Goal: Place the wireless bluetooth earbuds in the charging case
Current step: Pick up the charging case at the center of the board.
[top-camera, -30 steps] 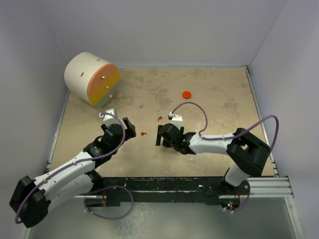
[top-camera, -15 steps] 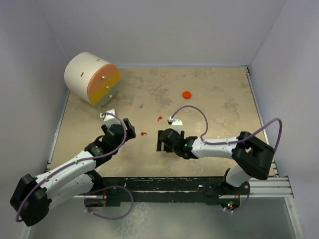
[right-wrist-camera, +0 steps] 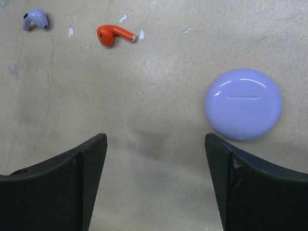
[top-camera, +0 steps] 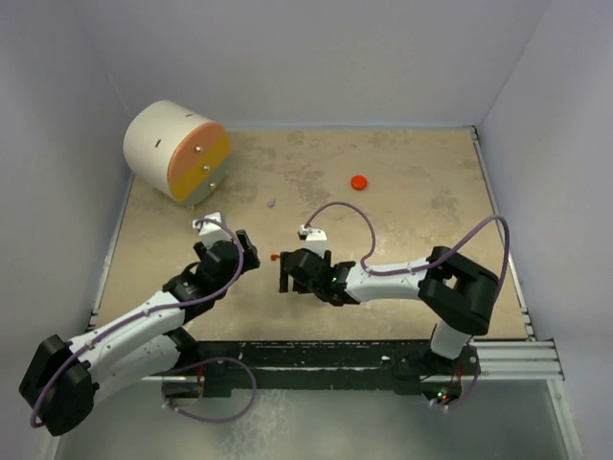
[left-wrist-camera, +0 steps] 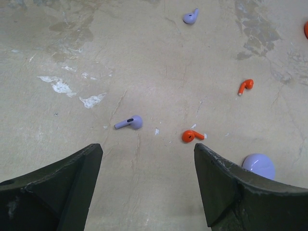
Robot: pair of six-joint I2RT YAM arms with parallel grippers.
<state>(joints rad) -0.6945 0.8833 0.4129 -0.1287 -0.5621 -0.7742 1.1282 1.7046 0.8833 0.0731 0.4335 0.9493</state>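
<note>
My right hand [right-wrist-camera: 154, 144] hangs wide and empty; lowering it could knock away the lavender case [right-wrist-camera: 243, 103] just ahead-right.

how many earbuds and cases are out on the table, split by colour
red earbuds: 2
lavender earbuds: 2
red round case: 1
lavender round case: 1
total: 6

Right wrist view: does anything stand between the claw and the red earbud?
Nothing visible does. Only bare table lies between the open right claw and the red earbud. The lavender case sits to the right in this view, the lavender earbud at upper left, both off that path.
</note>
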